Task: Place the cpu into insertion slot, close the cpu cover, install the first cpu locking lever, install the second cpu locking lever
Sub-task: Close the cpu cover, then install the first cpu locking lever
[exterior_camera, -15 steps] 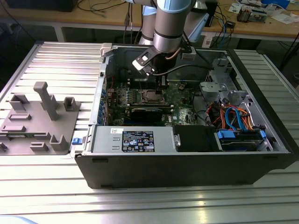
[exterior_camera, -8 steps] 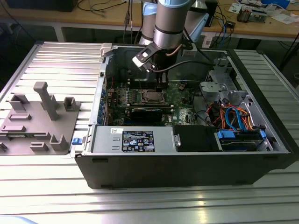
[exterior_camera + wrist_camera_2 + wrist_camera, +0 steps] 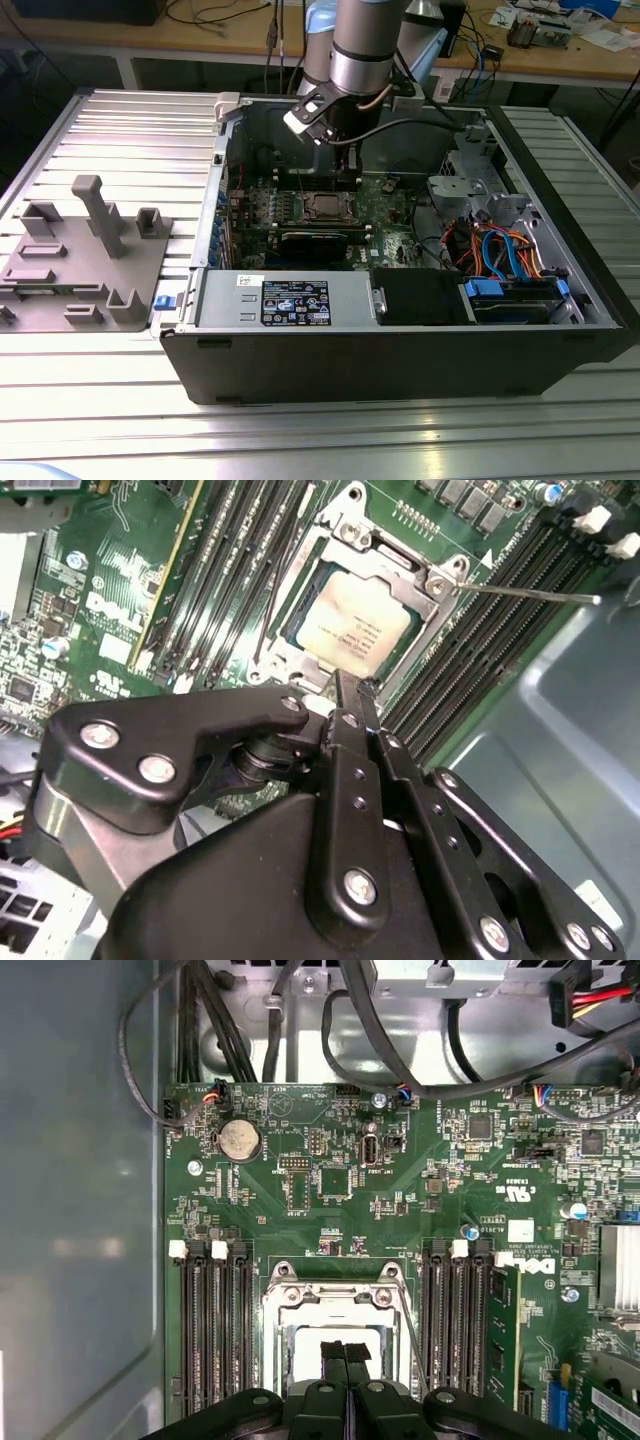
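Note:
The cpu (image 3: 350,627) lies flat in the insertion slot (image 3: 335,1312) on the green board, its silvery top showing. The cpu cover (image 3: 425,580), a thin metal frame, lies down around it. One thin lever rod (image 3: 530,593) juts out sideways from the socket's corner. Another rod (image 3: 268,605) runs along the opposite side. My gripper (image 3: 345,685) is shut with nothing in it. Its tips hang just above the socket's edge in both wrist views, gripper (image 3: 345,1352). In the exterior view the gripper (image 3: 345,175) reaches down into the open case just behind the socket (image 3: 322,205).
Memory slots (image 3: 212,1330) flank the socket on both sides. A black card (image 3: 315,242) and the grey power supply (image 3: 285,298) sit nearer the case front, cables and drive bays (image 3: 500,255) at the exterior view's right. A grey fixture (image 3: 85,255) stands outside the case.

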`<act>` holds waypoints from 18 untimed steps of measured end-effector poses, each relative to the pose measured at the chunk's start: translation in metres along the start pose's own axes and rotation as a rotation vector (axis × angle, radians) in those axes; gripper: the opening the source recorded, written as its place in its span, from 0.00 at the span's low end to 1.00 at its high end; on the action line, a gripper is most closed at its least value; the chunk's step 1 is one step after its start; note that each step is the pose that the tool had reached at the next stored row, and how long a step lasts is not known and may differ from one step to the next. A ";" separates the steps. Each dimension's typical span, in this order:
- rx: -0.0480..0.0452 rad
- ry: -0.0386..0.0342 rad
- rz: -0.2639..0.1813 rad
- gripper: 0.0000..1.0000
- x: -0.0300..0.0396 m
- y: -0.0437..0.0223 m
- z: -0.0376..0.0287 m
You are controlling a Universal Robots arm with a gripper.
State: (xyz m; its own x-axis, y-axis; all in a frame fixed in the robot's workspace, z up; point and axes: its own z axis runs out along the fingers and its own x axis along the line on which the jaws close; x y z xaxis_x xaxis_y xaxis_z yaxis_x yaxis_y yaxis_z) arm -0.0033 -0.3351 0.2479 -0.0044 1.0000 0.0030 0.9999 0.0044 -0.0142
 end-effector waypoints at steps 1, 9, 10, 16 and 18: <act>0.0000 0.0004 0.000 0.11 0.0000 0.0000 -0.0015; 0.0000 0.0007 0.000 0.11 0.0000 0.0000 -0.0032; -0.0001 0.0007 0.000 0.11 0.0000 0.0000 -0.0032; 0.0001 -0.0007 -0.020 0.11 0.0000 0.0000 -0.0034; 0.0001 -0.0016 -0.036 0.11 0.0000 0.0000 -0.0033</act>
State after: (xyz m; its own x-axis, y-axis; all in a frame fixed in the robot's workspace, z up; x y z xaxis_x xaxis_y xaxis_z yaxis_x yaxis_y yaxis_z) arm -0.0033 -0.3351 0.2512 -0.0399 0.9992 0.0019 0.9991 0.0400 -0.0142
